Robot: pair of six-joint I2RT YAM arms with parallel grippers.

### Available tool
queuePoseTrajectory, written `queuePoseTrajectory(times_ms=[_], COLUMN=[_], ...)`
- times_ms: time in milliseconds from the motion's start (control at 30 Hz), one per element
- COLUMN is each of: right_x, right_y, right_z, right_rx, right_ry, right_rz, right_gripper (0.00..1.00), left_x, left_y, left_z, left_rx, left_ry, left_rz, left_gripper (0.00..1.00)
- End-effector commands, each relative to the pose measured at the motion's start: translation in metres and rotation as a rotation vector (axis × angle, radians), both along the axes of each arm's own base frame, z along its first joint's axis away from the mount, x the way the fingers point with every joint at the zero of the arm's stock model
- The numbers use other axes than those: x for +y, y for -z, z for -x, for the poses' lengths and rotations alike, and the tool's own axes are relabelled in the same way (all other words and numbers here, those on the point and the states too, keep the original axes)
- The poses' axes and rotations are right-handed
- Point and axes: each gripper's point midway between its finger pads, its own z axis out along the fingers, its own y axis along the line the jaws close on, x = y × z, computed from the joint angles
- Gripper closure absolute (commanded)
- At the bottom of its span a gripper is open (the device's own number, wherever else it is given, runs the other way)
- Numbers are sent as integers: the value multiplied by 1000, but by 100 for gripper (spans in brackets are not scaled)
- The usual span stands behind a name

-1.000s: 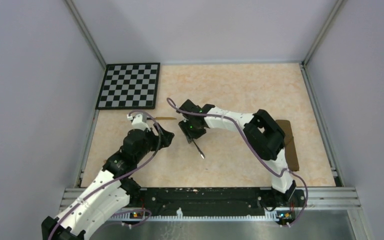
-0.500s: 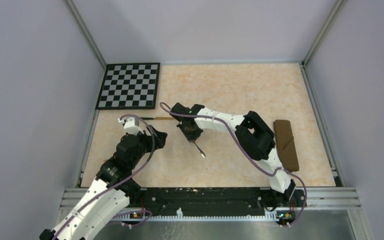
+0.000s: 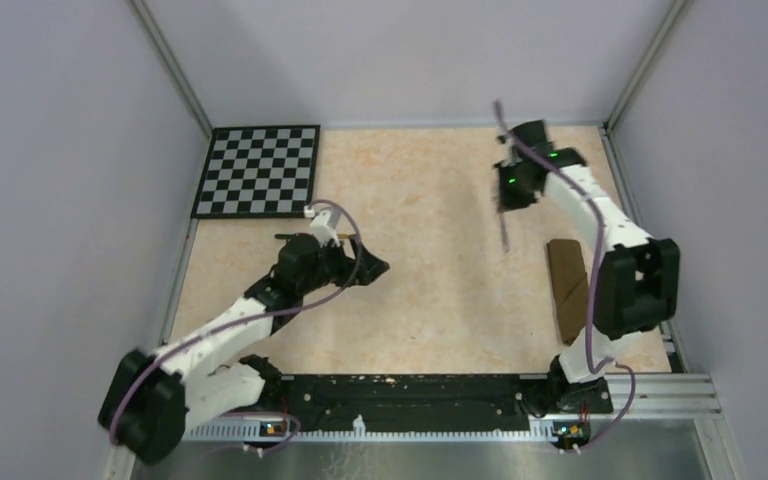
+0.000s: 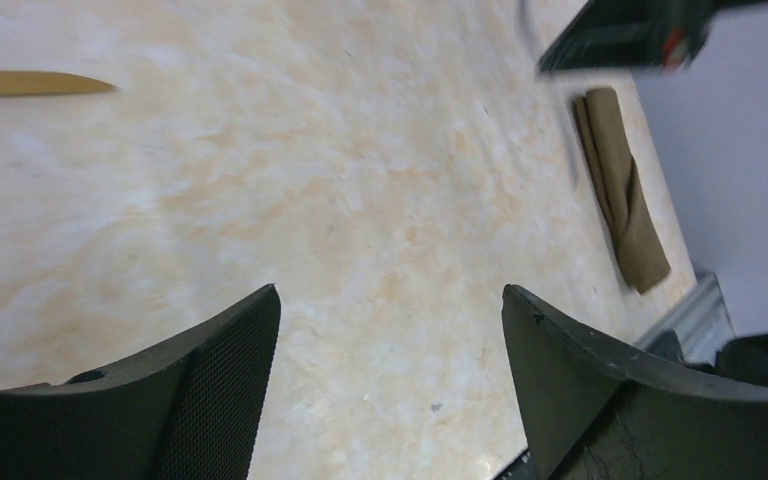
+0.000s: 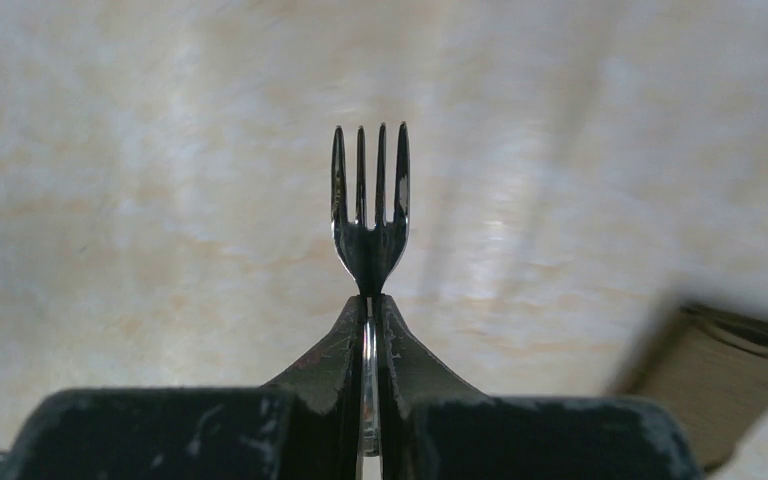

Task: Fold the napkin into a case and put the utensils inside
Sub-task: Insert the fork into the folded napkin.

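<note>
The napkin is folded into a long narrow brown case (image 3: 567,290) lying near the table's right edge; it also shows as the case (image 4: 620,190) in the left wrist view and the case (image 5: 720,380) in the right wrist view. My right gripper (image 3: 507,203) hangs at the back right, shut on a grey metal fork (image 5: 370,200) whose tines point away from the jaws. In the top view the fork (image 3: 504,232) dangles just left of the case's far end. The knife's gold blade (image 4: 30,83) lies on the table; its dark handle (image 3: 284,237) peeks out beside my left arm. My left gripper (image 3: 370,268) is open and empty.
A black-and-white checkerboard (image 3: 258,170) lies at the back left corner. Metal rails edge the table (image 3: 430,300) on both sides and along the front. Grey walls close in the left, right and back.
The right gripper has shut on the fork, lifted it off the table's middle and swung it to the back right by the case. The left gripper has reached further right, its jaws slightly wider.
</note>
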Motion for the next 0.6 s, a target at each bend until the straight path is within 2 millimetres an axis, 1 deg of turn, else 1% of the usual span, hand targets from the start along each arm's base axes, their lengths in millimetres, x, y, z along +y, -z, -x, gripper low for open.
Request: queuePoseTrajectory(times_ms=[0, 67, 133, 200, 300, 367, 433, 500, 567], right_x=[-88, -117, -143, -169, -188, -202, -208, -215, -215], right_y=[-26, -30, -30, -23, -12, -4, 2, 9, 14], right_z=[8, 9, 10, 14, 17, 21, 24, 25, 22], right_rx=[-28, -51, -60, -38, -19, -30, -52, -89, -125], right_ry=[116, 124, 140, 173, 235, 269, 278, 255, 234], right_rz=[-14, 25, 78, 104, 48, 67, 79, 121, 126], right_gripper=[100, 100, 100, 100, 100, 100, 100, 100, 100], left_x=[-76, -104, -129, -152, -174, -179, -177, -171, -166], left_y=[-41, -40, -40, -39, -37, -34, -33, -32, -35], left_z=[4, 6, 13, 23, 40, 49, 53, 51, 49], left_rx=[-58, -47, -41, -31, -15, -4, -6, -17, -32], left_ry=[302, 378, 450, 513, 593, 624, 630, 615, 612], left_rz=[179, 197, 214, 235, 263, 265, 261, 233, 206], left_gripper=[16, 16, 17, 18, 19, 19, 19, 19, 19])
